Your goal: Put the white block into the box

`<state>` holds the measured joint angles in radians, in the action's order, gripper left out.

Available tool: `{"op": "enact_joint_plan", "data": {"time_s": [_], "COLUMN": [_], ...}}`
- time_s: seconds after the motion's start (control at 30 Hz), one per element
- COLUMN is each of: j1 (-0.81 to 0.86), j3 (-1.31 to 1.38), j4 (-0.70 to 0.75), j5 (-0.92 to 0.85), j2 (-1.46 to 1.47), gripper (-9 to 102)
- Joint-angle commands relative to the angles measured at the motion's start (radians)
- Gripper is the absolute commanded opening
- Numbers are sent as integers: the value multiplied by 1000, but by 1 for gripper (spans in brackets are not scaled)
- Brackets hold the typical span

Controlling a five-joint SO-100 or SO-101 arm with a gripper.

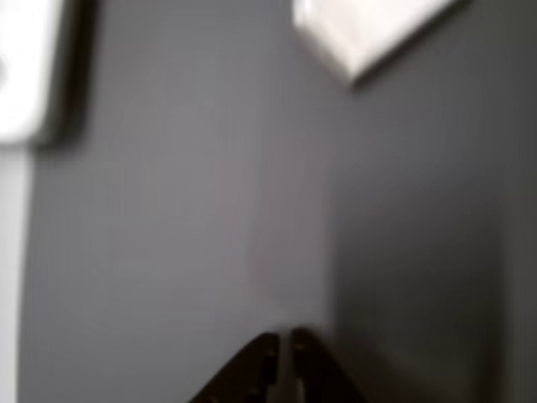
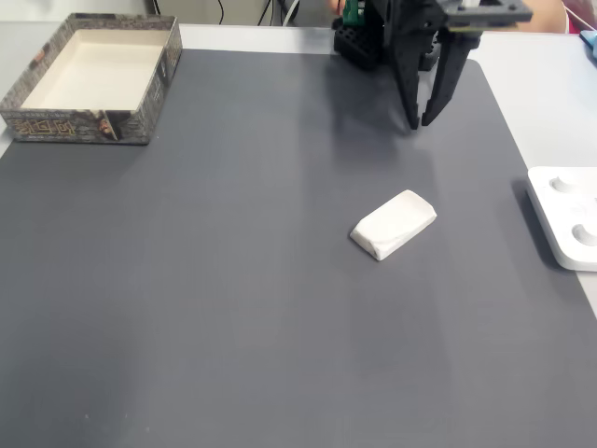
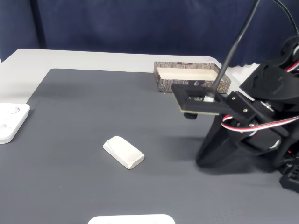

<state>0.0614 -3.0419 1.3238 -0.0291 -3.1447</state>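
The white block [image 2: 394, 225] lies alone on the grey mat, near its middle in both fixed views [image 3: 124, 152]. In the other view the block [image 1: 369, 29] is a blurred white shape at the top right. My gripper [image 2: 420, 122] hangs above the mat behind the block, apart from it, its black fingers closed together with nothing between them. The tips of the gripper [image 1: 279, 342] enter the other view from the bottom edge. The box [image 2: 75, 126] sits open at the mat's far left corner in a fixed view, and at the back [image 3: 187, 86] in another, with nothing visible inside.
A flat white device [image 2: 569, 219] lies off the mat's right edge in a fixed view, and at the left in another [image 3: 9, 122]. Another white object [image 3: 131, 218] peeks in at the bottom edge. The arm's base [image 3: 275, 135] stands at the right.
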Motion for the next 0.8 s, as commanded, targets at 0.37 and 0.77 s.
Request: {"op": "enact_joint_plan", "data": {"time_s": [0.37,0.77], "j1": [153,187], "j3": [650,953], "j4": [-29,-305], "j5": [48,-176], "j2": [719,1178], "gripper": [-2,-2]}}
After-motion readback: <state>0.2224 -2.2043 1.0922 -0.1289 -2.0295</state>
